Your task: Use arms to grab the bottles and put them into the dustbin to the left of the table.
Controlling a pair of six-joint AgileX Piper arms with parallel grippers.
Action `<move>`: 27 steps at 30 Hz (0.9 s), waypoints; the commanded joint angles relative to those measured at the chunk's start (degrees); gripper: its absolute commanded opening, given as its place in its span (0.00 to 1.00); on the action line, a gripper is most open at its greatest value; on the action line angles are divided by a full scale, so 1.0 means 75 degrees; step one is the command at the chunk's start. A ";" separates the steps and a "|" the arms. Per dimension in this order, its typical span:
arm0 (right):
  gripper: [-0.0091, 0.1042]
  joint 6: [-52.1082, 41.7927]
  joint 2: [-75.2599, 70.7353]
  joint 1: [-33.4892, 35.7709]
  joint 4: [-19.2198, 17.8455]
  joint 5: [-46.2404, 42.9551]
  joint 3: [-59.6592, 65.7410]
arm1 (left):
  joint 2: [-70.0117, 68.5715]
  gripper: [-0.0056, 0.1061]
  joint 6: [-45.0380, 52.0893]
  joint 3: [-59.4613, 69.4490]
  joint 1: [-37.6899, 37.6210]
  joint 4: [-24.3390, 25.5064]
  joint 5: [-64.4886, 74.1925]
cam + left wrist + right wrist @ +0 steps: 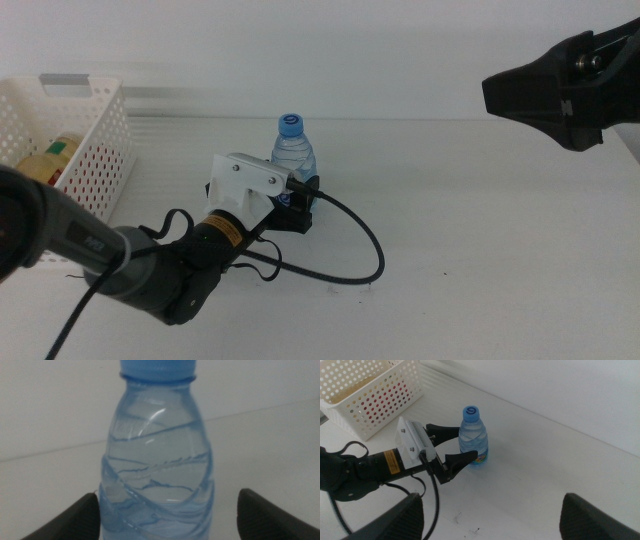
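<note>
The left end effector point(298, 208) sits wide open around the water bottle point(294, 147), which stands mid-worktop point(480, 240), jaws not gripping. An off-centre close could tip the light bottle. The right end effector point(490, 515) waits above, open and empty.

The left arm point(130, 262) reaches in low, its claw point(462, 446) spread wide. The right claw point(490, 515) (also parted) hangs high, well apart.
</note>
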 commanded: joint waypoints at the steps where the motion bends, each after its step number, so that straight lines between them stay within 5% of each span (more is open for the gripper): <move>1: 0.86 -0.0056 -0.0028 -0.0048 -0.0026 -0.0076 -0.0050 | 0.0194 0.89 -0.0103 -0.0216 0.0019 -0.0001 0.0029; 27: 0.86 -0.0056 -0.0028 -0.0048 -0.0026 -0.0076 -0.0050 | 0.0949 0.86 -0.0293 -0.1614 0.0019 -0.0173 0.0589</move>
